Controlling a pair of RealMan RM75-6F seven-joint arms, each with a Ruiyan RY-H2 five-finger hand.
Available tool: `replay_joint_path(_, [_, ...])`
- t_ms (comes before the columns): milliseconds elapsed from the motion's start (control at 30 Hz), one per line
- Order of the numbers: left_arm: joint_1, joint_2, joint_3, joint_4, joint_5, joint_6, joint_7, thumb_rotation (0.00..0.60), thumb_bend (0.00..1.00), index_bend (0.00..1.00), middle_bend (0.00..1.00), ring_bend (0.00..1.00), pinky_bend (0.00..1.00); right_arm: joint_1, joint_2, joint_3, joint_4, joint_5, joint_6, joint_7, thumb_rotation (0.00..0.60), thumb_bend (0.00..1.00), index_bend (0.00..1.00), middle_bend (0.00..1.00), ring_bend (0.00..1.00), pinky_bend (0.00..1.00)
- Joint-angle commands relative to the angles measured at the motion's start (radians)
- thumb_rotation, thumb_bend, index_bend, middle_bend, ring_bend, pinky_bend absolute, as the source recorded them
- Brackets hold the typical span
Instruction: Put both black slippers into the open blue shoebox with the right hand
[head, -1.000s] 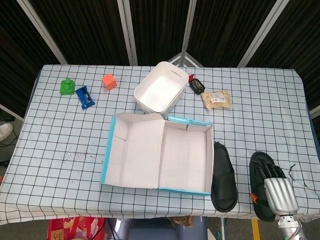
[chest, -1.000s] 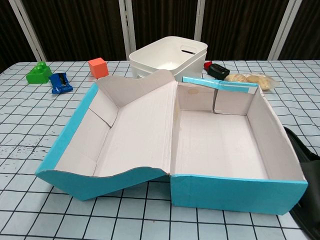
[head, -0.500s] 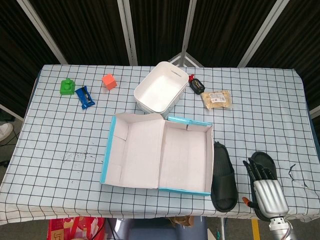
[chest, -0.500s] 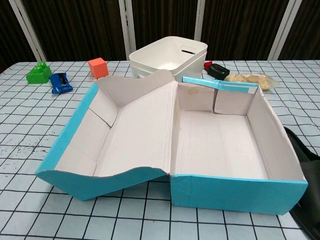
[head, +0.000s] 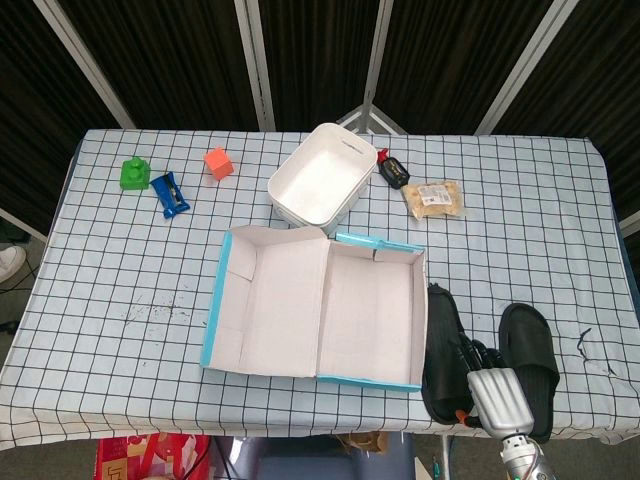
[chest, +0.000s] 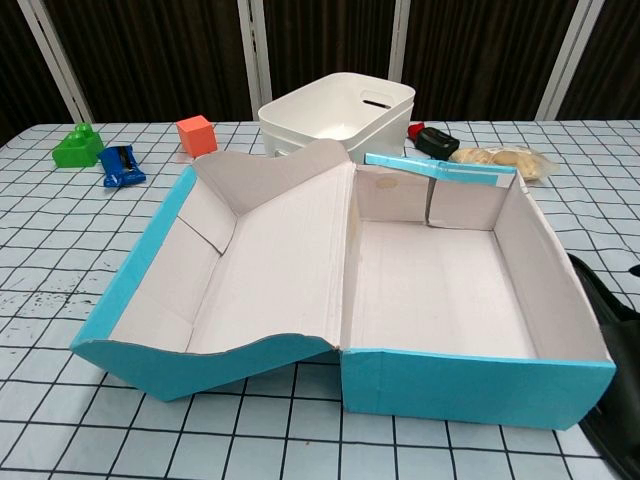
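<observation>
The open blue shoebox lies in the middle of the checked table, with its lid folded out to the left and nothing inside. Two black slippers lie to its right. One slipper lies right against the box wall. The other slipper sits further right. My right hand is at the table's front edge between the two, its dark fingers spread over the near slipper's right rim and holding nothing. The chest view shows the box and a strip of the near slipper, and just a dark fingertip of my right hand at the right edge. My left hand is out of sight.
A white tub stands behind the box. Beside it are a small black and red item and a snack bag. An orange cube, a green block and a blue object sit at the back left.
My right hand has slid left, off the far-right slipper, and now sits between the two with its fingers over the slipper next to the box. Neither slipper has moved.
</observation>
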Motion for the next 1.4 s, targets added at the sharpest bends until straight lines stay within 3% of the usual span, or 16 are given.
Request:
replay_joint_path(33, [-0.001,0.001,0.001,-0.001,-0.002,-0.005,0.002,0.600,0.37,0.03,0.00,0.00,0.03,0.015,-0.028,0.013,0.013,0.023,-0.011,-0.019,0.600,0.12,0.00,0.04,0.10,0.17])
replay_joint_path(300, [-0.001,0.008,-0.003,-0.006,-0.021,-0.015,0.007,0.600,0.37,0.03,0.00,0.00,0.03,0.060,-0.068,0.051,0.043,0.118,-0.045,-0.066,0.600,0.12,0.00,0.04,0.10,0.17])
replay_joint_path(1033, [-0.007,0.009,-0.001,-0.021,-0.034,-0.040,0.036,0.600,0.37,0.03,0.00,0.00,0.03,0.115,-0.114,0.030,0.107,0.210,-0.079,-0.092,0.600,0.12,0.01,0.04,0.10,0.17])
replay_joint_path(1400, [-0.008,0.012,-0.001,-0.022,-0.035,-0.045,0.032,0.600,0.37,0.03,0.00,0.00,0.03,0.135,-0.128,0.032,0.099,0.212,-0.065,-0.081,0.600,0.12,0.39,0.12,0.10,0.16])
